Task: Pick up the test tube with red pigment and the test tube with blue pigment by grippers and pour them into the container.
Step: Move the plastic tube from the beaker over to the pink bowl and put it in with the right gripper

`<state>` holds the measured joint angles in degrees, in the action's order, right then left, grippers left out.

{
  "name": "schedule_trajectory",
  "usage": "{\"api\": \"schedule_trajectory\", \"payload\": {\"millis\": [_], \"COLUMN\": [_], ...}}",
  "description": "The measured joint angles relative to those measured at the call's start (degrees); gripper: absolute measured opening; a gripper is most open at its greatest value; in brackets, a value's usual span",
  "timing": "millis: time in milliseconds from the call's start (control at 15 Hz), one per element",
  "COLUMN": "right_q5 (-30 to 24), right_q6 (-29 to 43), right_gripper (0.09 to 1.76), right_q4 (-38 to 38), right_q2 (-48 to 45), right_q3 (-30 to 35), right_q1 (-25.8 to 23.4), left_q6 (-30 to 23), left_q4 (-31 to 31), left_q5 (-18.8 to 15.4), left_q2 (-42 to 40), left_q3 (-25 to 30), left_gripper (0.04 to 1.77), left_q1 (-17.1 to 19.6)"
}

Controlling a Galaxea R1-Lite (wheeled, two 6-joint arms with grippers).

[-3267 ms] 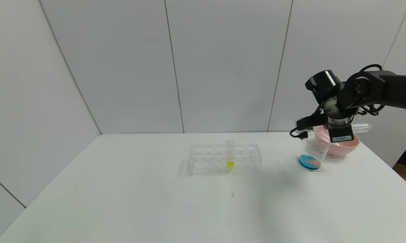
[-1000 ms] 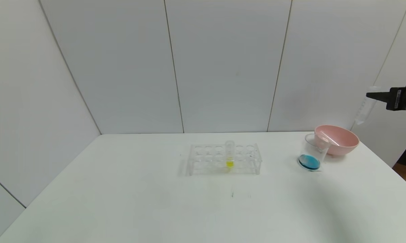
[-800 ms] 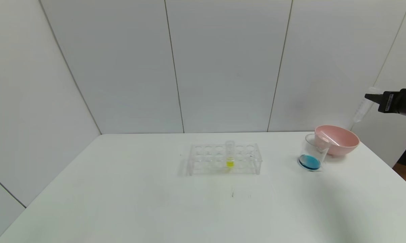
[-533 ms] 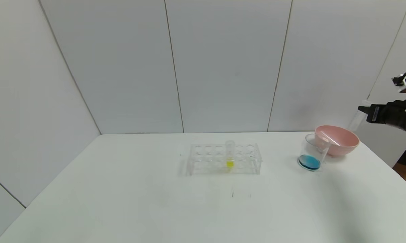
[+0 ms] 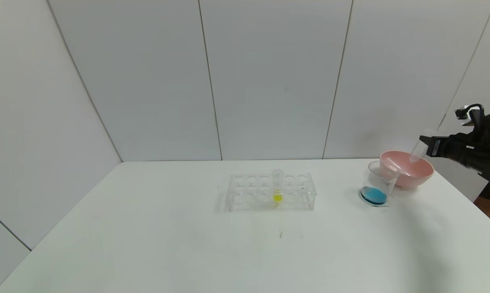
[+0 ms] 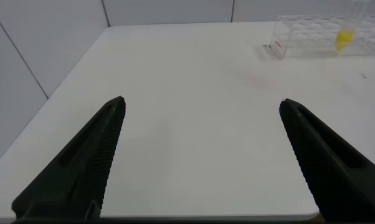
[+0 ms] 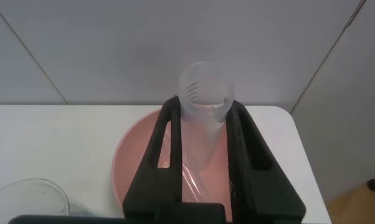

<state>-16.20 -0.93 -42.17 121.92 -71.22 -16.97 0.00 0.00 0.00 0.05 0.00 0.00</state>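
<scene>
Pale grey wall panels are backing a white worktop (image 5: 147, 244) on which a clear plastic tube rack (image 5: 270, 191) is standing near the middle, holding one tube with yellow liquid (image 5: 277, 186). Toward the robot's right, a small clear beaker with a spout, the container (image 5: 377, 185), is sitting with blue liquid pooled at its bottom, just beside a round pink bowl (image 5: 407, 169) in which another clear tube appears to be lying. The right end effector (image 5: 426, 145) is hovering at the worktop's right edge, over the bowl's far-right rim, its black fingers clamped on a clear, emptied test tube (image 7: 203, 124); which pigment it carried cannot be told. That tube's long axis is slanting, its rounded end pointing down into the bowl and its open mouth up. The bowl is lying directly beneath the tube, so a release there would likely drop it in. The left end effector (image 6: 200, 155) is idling just off the worktop's front edge, facing its bare left part, fingers spread wide, well apart from everything.
</scene>
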Motion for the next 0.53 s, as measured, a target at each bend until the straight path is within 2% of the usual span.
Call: {"api": "schedule_trajectory", "payload": {"millis": [533], "right_q5": [-0.6], "right_q6": [-0.1], "right_gripper": [0.48], "right_q4": [-0.1], "right_q2": [2.2], "right_q3": [-0.8], "right_q1": [0.2], "left_q6": [0.0], "left_q4": [0.0], "left_q5": [0.0], "left_q2": [0.0], "left_q3": [0.0], "left_gripper": [1.76], "left_q1": [0.0]}}
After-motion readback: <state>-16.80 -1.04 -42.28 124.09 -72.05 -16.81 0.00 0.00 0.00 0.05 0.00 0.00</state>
